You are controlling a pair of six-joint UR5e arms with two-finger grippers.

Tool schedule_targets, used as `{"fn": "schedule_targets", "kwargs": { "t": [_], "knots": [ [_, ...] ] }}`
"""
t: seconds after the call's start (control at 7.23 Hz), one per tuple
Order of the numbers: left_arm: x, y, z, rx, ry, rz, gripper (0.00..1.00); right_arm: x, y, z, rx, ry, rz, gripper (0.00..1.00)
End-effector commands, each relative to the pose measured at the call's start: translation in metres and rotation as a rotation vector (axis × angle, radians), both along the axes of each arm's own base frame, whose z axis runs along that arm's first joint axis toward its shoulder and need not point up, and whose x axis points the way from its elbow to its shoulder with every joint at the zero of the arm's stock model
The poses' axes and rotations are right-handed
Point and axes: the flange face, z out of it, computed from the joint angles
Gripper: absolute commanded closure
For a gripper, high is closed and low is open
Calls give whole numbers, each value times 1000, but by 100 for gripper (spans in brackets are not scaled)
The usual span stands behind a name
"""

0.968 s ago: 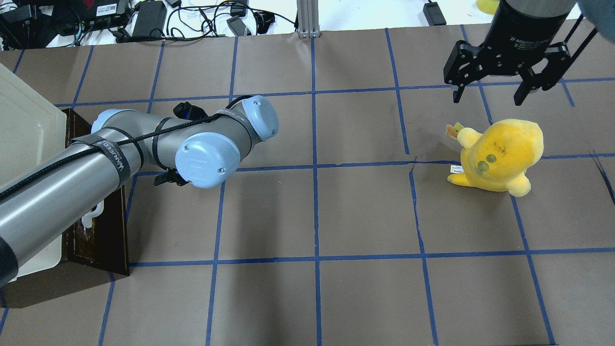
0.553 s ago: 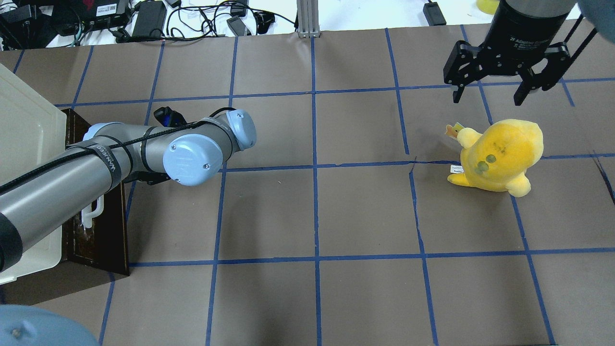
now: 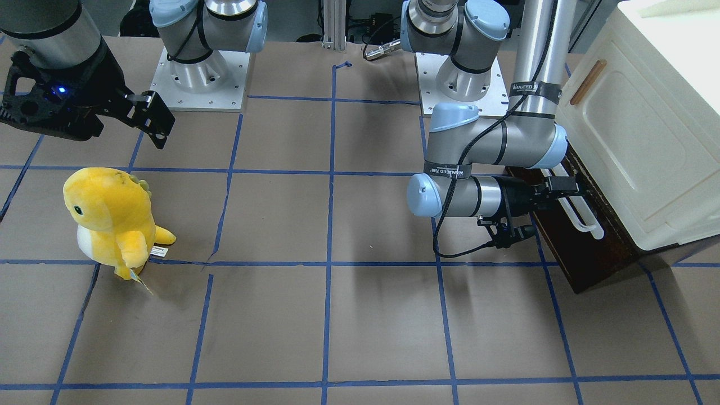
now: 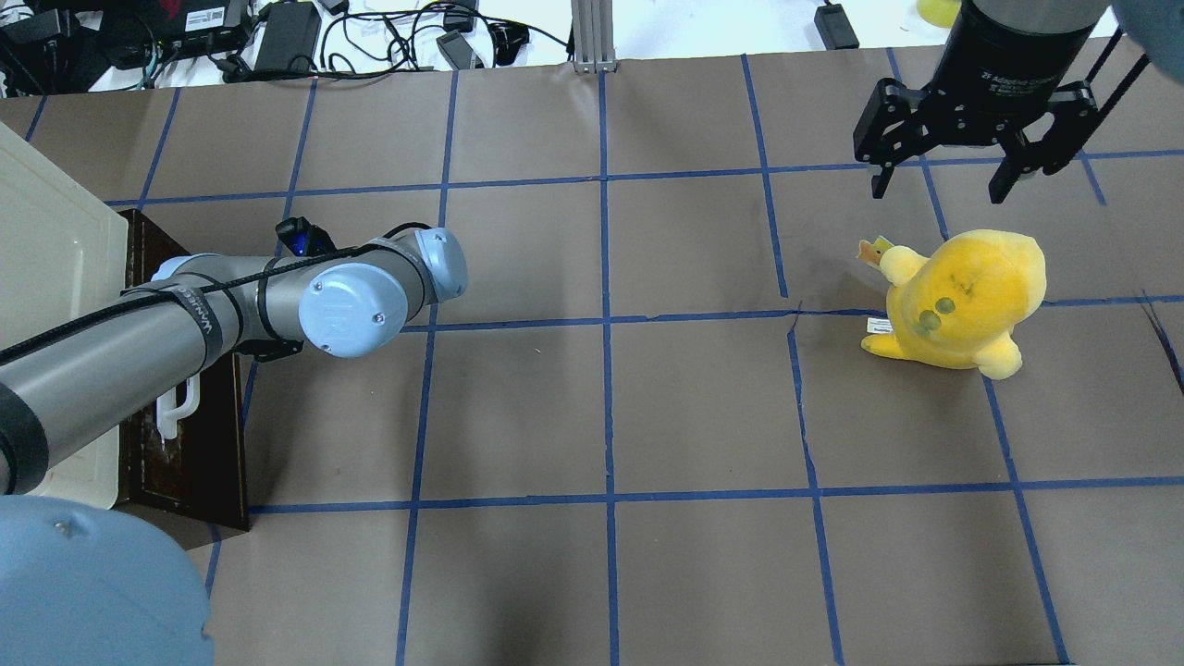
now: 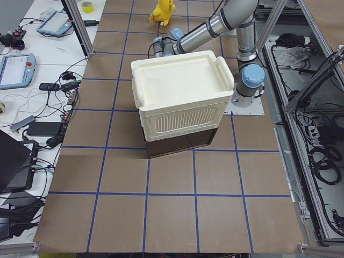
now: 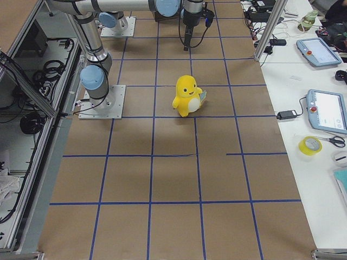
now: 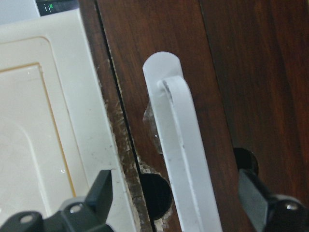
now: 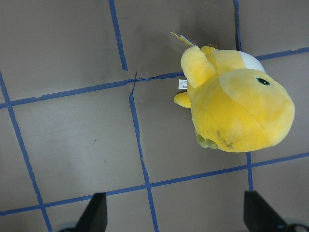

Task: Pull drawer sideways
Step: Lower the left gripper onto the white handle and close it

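The dark brown drawer (image 3: 588, 253) sits under a cream cabinet (image 3: 647, 129), with its long white bar handle (image 3: 582, 216) facing the table. No pale interior shows. In the left wrist view the handle (image 7: 181, 159) runs down the drawer front (image 7: 241, 72). My left gripper (image 7: 176, 205) is open, with one finger on each side of the handle and not closed on it. It also shows in the front view (image 3: 568, 188). My right gripper (image 4: 943, 180) is open and empty, hovering far off above the table.
A yellow plush toy (image 4: 962, 296) stands on the table below the right gripper and also shows in the right wrist view (image 8: 236, 101). The cabinet door carries a small wooden handle (image 3: 588, 81). Cables and devices (image 4: 305, 37) lie beyond the far table edge.
My left arm has swung further left, bringing its wrist and gripper closer to the drawer front and handle. The right arm and the plush toy have not moved.
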Motion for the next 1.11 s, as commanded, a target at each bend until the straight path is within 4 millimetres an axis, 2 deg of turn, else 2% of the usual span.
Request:
{"fn": "schedule_targets", "kwargs": {
  "t": [0.0, 0.41, 0.83, 0.97],
  "knots": [
    [3, 0, -10, -12, -9, 5, 8, -1, 0, 0, 0, 0, -1, 0],
    [2, 2, -13, -59, -41, -15, 8, 0, 0, 0, 0, 0, 0, 0],
    [2, 8, -18, -77, -66, -36, 15, 0, 0, 0, 0, 0, 0, 0],
    [3, 8, -17, -86, -67, -34, 27, 0, 0, 0, 0, 0, 0, 0]
  ]
}}
